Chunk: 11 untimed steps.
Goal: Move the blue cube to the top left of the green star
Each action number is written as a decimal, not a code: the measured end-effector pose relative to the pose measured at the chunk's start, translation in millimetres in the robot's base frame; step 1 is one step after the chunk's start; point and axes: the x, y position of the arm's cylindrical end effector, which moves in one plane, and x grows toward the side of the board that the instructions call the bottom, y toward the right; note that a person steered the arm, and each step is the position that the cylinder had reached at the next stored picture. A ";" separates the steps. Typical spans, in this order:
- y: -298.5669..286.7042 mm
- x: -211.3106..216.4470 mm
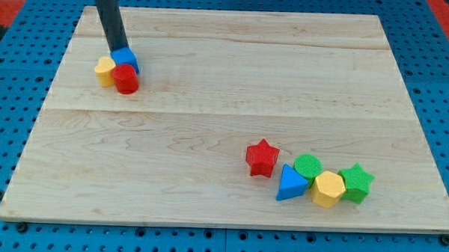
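Wooden board (226,81) carries eight blocks. At its upper left my tip (120,49) touches the blue cube's (126,60) top edge; I have no fingers to open or close. Its goal, the green star (356,181), sits well apart at lower right, so the task has barely started.

Count: two red, two yellow, two blue, two green — eight, perhaps; the clusters overlap.

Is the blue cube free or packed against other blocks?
Packed: blue cube touches the yellow block and red cylinder; my tip at its top-left.
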 end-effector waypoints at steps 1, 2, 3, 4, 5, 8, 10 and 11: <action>33.8 43.3; 39.8 100.9; 9.6 102.0; -7.0 132.1; 89.9 145.8; 235.3 139.5; 298.2 109.6; 306.0 159.3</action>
